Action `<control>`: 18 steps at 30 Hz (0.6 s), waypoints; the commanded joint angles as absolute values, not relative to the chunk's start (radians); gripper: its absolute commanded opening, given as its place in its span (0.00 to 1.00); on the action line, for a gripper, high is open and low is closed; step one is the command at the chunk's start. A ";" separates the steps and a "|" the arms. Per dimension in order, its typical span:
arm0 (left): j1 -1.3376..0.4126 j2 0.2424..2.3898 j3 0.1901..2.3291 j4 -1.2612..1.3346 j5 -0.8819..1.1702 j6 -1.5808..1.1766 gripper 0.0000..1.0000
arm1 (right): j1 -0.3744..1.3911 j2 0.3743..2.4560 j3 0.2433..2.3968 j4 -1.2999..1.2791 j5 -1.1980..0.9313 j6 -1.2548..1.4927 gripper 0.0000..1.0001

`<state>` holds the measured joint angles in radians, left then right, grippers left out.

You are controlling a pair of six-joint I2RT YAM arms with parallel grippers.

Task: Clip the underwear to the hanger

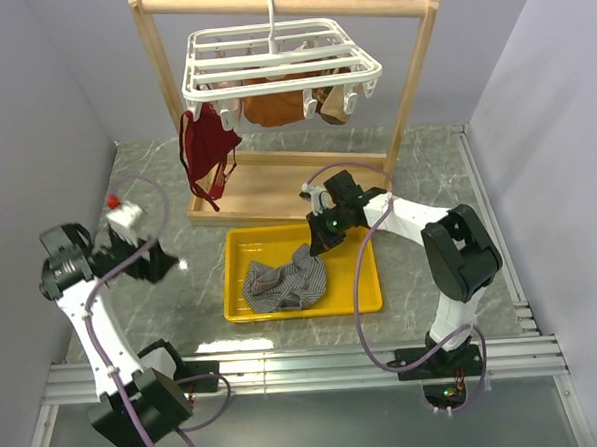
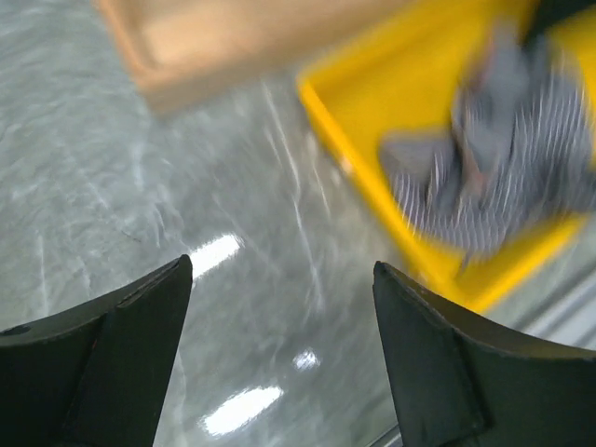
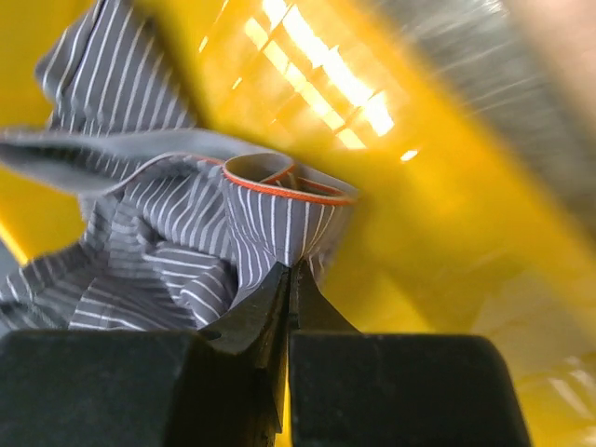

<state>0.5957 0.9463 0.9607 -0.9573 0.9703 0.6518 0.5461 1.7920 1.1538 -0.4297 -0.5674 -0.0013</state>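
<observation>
- Right gripper (image 3: 291,279) is pinched tight on a raised fold of the underwear (image 3: 168,233), at the heap's 1 o'clock edge in the top view.
- Striped grey cloth lies crumpled in the yellow tray (image 3: 447,233), towards its 7 o'clock corner; an orange-trimmed hem loops just above the fingertips.
- Left gripper (image 2: 279,317) hangs over the grey table (image 2: 140,186) at the tray's 9 o'clock, its fingers (image 2: 121,354) spread wide with nothing between them.
- At the tray's 12 o'clock, the hanger (image 1: 280,59) hangs from the wooden stand (image 1: 412,87).
- Dark red underwear (image 1: 206,148) hangs at its 8 o'clock corner; orange-brown garments (image 1: 277,106) hang beneath the grid.
</observation>
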 commanded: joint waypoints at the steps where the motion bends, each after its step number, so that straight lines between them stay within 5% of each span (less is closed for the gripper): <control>1: 0.583 0.870 0.870 -1.340 1.011 1.406 0.83 | 0.503 1.787 1.223 -0.356 -0.520 -0.008 0.00; 6: 0.399 0.778 0.770 -1.203 0.941 1.418 0.82 | 0.495 1.804 1.258 -0.377 -0.531 -0.002 0.00; 12: 0.016 0.791 0.657 -0.855 0.801 0.984 0.77 | 0.495 1.783 1.240 -0.403 -0.522 0.029 0.42; 18: -0.259 0.903 0.652 -0.529 0.680 0.720 0.70 | 0.488 1.686 1.198 -0.413 -0.419 0.052 0.62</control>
